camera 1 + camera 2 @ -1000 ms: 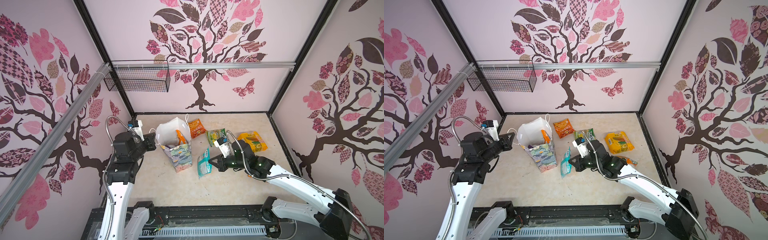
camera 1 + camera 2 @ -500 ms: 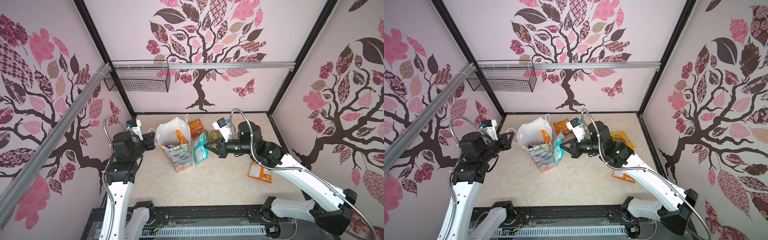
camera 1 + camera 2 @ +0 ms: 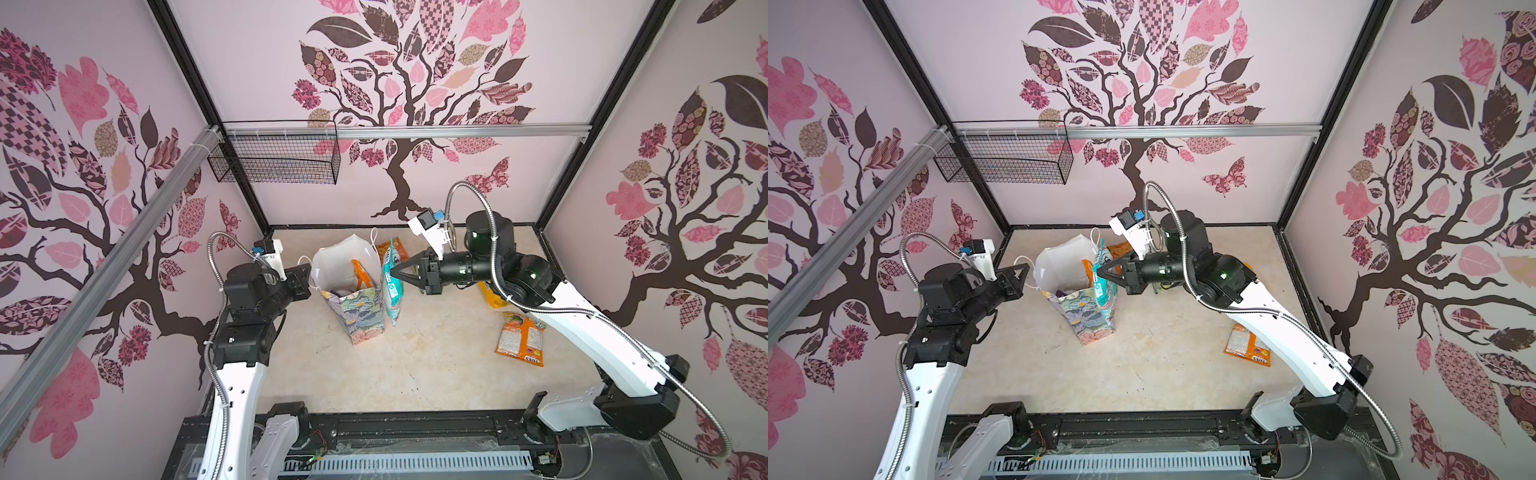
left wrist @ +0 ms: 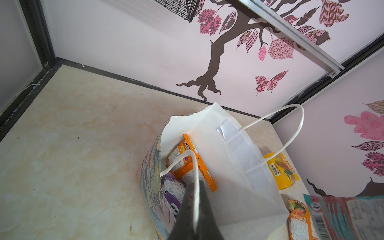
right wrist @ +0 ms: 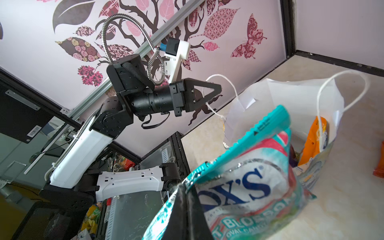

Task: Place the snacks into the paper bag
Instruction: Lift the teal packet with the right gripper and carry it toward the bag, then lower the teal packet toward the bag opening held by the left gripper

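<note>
Possibly the teal packet [image 3: 392, 303] clamped in our right gripper [image 3: 394, 272] snags the paper bag [image 3: 359, 318] rim, toppling it despite our left gripper [image 5: 218, 91] pinching its handle [image 4: 180, 160].

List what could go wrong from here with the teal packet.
1. The teal packet hangs from the right jaws beside the outer wall of the paper bag, largely below its rim. Moving it sideways without lifting could shove or tip the bag.
2. An orange packet stands upright inside the bag near that side and might block the teal one's entry.
3. The left jaws pinch only the thin cord handle, a weak hold if the bag gets pushed.
</note>
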Available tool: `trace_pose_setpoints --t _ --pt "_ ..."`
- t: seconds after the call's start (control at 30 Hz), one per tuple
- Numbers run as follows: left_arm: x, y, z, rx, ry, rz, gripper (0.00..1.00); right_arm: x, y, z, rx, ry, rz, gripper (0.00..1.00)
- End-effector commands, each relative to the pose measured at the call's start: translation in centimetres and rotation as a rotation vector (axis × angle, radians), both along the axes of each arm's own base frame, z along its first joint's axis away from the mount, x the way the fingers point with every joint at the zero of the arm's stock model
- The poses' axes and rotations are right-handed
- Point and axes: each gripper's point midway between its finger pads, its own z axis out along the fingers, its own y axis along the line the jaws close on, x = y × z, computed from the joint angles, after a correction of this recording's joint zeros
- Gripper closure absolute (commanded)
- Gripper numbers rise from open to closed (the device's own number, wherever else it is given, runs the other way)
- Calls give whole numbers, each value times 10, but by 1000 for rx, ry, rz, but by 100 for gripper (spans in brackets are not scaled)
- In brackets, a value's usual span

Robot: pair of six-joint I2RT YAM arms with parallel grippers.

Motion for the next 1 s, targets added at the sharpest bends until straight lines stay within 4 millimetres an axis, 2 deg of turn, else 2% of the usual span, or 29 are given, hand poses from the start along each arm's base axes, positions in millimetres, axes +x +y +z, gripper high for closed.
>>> trace_pose_setpoints --t 0.0,0.37,0.63,0.73,0.97 --pt "1 0 -7 3 0 -4 100 -5 12 27 51 -56 79 100" --pt "2 -1 -8 -2 5 -7 100 -1 45 58 103 -81 168 100" --pt "2 0 -8 -5 5 -4 100 18 71 70 67 -111 177 100" --pt "2 0 -8 -5 6 -6 100 32 81 61 43 -109 154 100" --pt "3 -2 -10 -15 9 -11 100 71 101 28 -9 -134 50 100"
